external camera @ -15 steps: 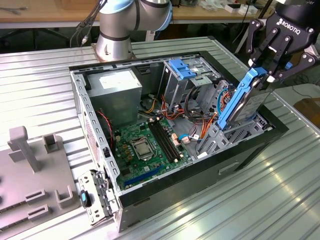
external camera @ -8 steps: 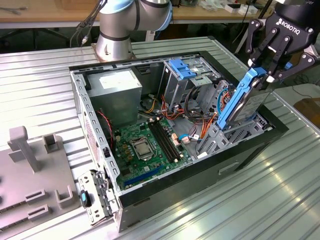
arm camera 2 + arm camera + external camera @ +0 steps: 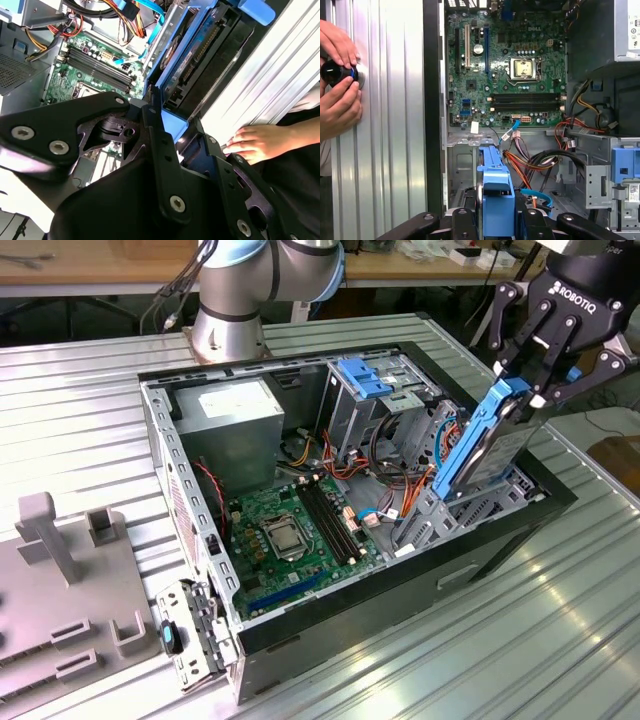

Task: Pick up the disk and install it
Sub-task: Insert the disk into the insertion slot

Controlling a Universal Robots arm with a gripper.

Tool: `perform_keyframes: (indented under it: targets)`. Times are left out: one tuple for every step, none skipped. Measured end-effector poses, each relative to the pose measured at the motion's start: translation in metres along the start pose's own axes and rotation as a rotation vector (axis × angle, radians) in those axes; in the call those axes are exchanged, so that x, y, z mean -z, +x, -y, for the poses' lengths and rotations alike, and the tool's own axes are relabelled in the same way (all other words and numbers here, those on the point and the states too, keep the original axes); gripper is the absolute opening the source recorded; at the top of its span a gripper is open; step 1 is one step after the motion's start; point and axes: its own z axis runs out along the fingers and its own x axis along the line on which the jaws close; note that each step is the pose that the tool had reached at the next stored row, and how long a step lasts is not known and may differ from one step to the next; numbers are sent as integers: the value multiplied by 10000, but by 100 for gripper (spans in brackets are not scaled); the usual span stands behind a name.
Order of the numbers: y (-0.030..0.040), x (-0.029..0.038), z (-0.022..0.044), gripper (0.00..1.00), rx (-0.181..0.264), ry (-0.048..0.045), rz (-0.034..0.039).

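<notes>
The disk (image 3: pixel 485 445), a dark drive framed by blue side rails, stands tilted at the end of the open computer case (image 3: pixel 400 580) on the exterior view's right. Its lower end sits down in the drive bay among the cables. My gripper (image 3: pixel 525 390) is shut on its upper end, one finger on each side. In the second wrist view the disk (image 3: pixel 195 55) runs away from the gripper (image 3: pixel 172 127) along the case's edge. The first wrist view has its blue rail (image 3: pixel 496 195) held in the gripper (image 3: pixel 496 220), above the bay.
Inside the case are the motherboard (image 3: pixel 290 530), a grey power-supply box (image 3: pixel 235 410) and a metal cage with a blue tab (image 3: pixel 365 380). A person's hands (image 3: pixel 337 100) hold a black knob (image 3: pixel 335 72) on the ribbed table beside the case. A grey fixture plate (image 3: pixel 60 580) lies at the exterior view's left.
</notes>
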Motion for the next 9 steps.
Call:
perform_keyframes:
  targets:
    - [0, -5, 0, 37, 0, 0, -1]
    - [0, -12, 0, 37, 0, 0, 0]
    - [0, -18, -1, 37, -1, 0, 0]
    - [-1, -28, -1, 37, 0, 0, 1]
    - [-1, -34, -1, 37, 0, 0, 0]
    - [-1, -40, -1, 37, 0, 0, 1]
    - [-1, -46, -1, 37, 0, 0, 0]
    - [-1, -51, -1, 37, 0, 1, -1]
    - [-2, -58, -1, 37, 0, 1, 0]
